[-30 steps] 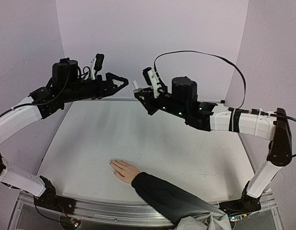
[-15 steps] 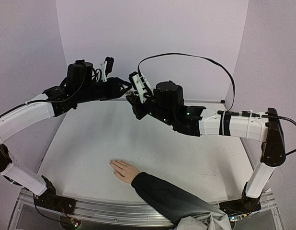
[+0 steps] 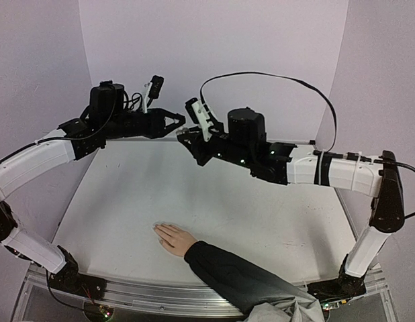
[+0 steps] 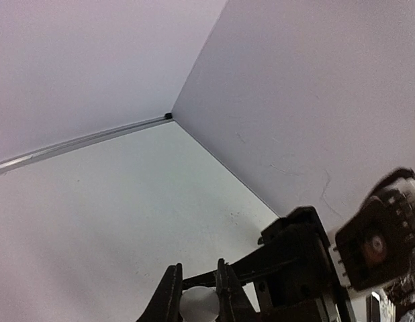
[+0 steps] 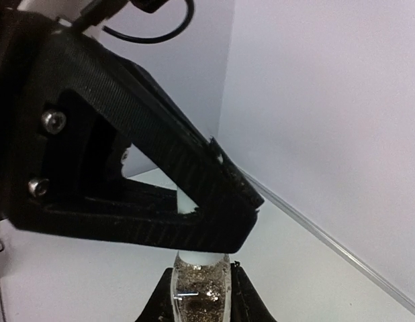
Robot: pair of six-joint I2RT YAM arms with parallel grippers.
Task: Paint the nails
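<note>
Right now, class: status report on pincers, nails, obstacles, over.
Right pincer shut on bottle; left pincer shut on its cap. Hand flat on table, nails too small to read. No obstacle between.

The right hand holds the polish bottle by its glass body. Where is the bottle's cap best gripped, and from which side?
Grip the white cap on its round sides, coming in along its axis from the cap end. The right hand holds the glass bottle by its body, leaving only the cap free. The cap points toward the left hand, whose fingers flank it.
</note>
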